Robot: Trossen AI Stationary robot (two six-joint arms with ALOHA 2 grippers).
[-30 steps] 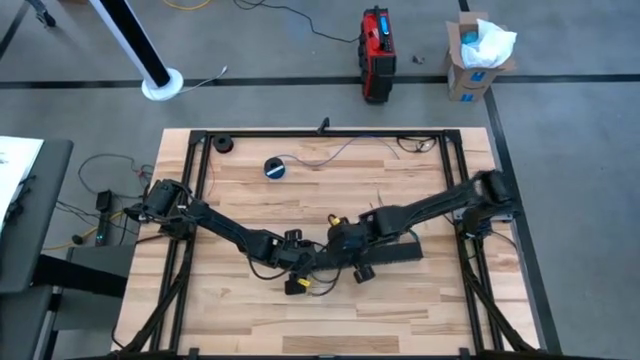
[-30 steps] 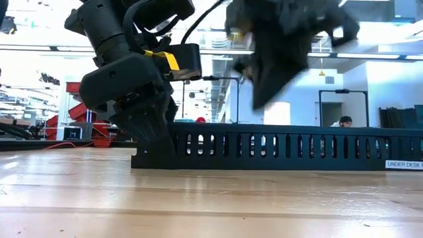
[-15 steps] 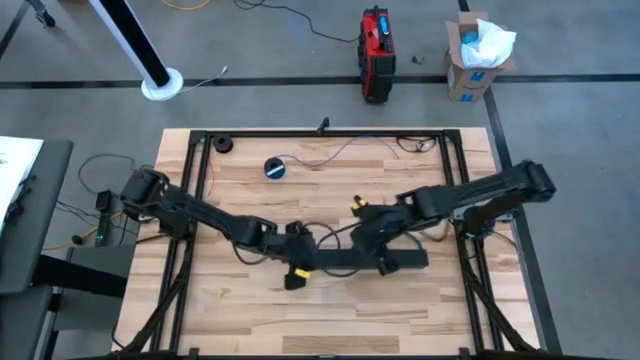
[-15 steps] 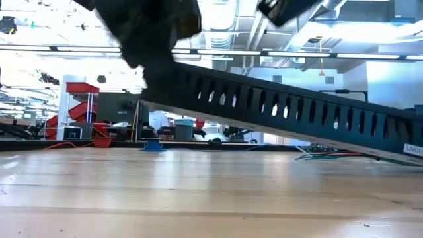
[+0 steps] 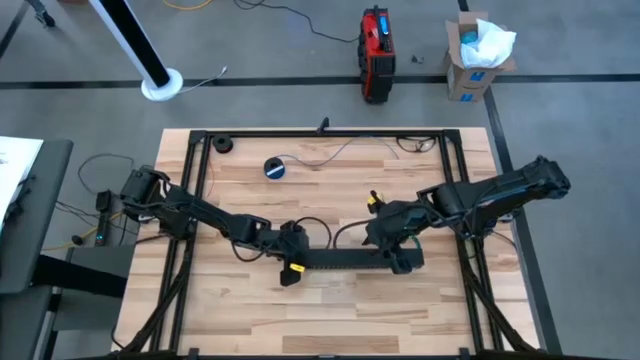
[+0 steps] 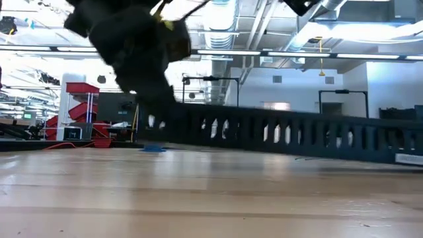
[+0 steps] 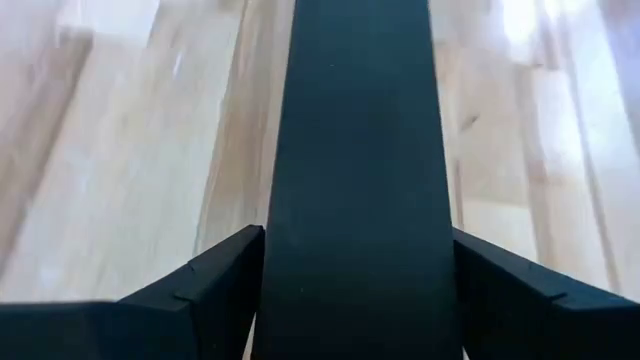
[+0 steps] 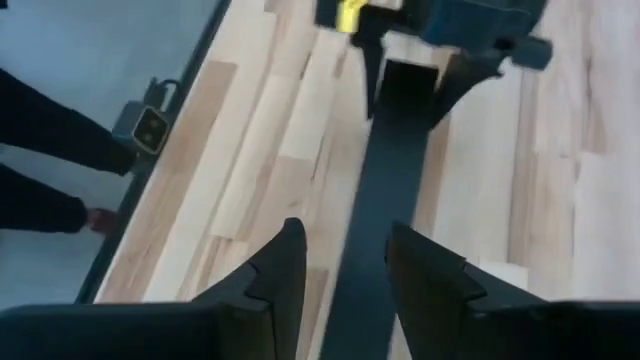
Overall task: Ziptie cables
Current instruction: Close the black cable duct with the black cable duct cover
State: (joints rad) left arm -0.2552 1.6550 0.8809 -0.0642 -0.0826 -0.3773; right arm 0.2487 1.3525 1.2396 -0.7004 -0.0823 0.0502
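Now the left gripper (image 5: 292,262) clamps one end of a long black slotted strip (image 5: 345,261), held off the wooden table (image 5: 420,310). Opposite, the right gripper (image 5: 398,256) sits at the strip's other end, fingers (image 8: 285,270) parted around it. Thin cables (image 5: 345,150) lie near the table's far edge, beside a blue tape roll (image 5: 275,167).
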